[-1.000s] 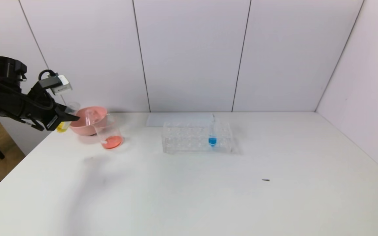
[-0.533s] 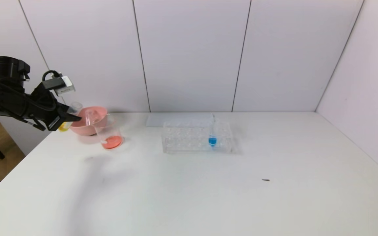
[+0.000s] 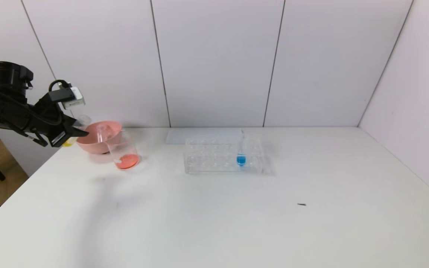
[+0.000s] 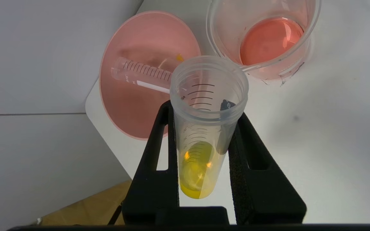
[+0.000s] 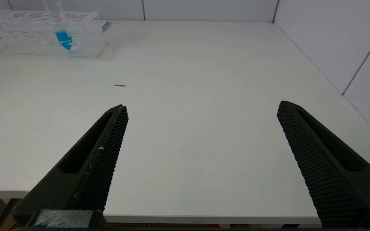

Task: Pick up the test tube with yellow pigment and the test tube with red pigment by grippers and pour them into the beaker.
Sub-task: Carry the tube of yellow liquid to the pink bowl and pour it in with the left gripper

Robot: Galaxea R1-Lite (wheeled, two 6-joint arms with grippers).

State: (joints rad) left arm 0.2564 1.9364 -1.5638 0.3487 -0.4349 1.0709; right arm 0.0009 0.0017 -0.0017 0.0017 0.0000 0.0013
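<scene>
Left gripper [image 3: 73, 131], raised at the table's [image 3: 214, 208] far-left corner, at 9 o'clock from the pink bowl [image 3: 88, 146]. Its jaws are clamped on the yellow tube [image 4: 201, 128], one on each side of the barrel. In the left wrist view the tube's open mouth is nearest the bowl and the beaker [image 4: 295, 45], and its yellow liquid lies pooled at the rounded closed end, between the jaws. In the head view the tube's yellow end [image 3: 66, 142] shows just below the gripper and its clear mouth pokes out above the jaws, beside the bowl's rim.

The beaker [image 3: 125, 149] stands just beside the bowl, at 4 o'clock from it, with a shallow layer of red-orange liquid on its floor. An emptied graduated tube [image 4: 140, 75] rests tilted inside the bowl.

The clear rack [image 3: 214, 158] sits well apart, at 3 o'clock from the beaker, and holds the blue tube [image 3: 241, 154] upright near its right end. A small dark speck [image 3: 301, 204] lies on the table at 5 o'clock from the rack.

Right gripper [image 5: 201, 112] hangs over the table's near edge with its jaws spread wide and nothing between them; it lies outside the head view.
</scene>
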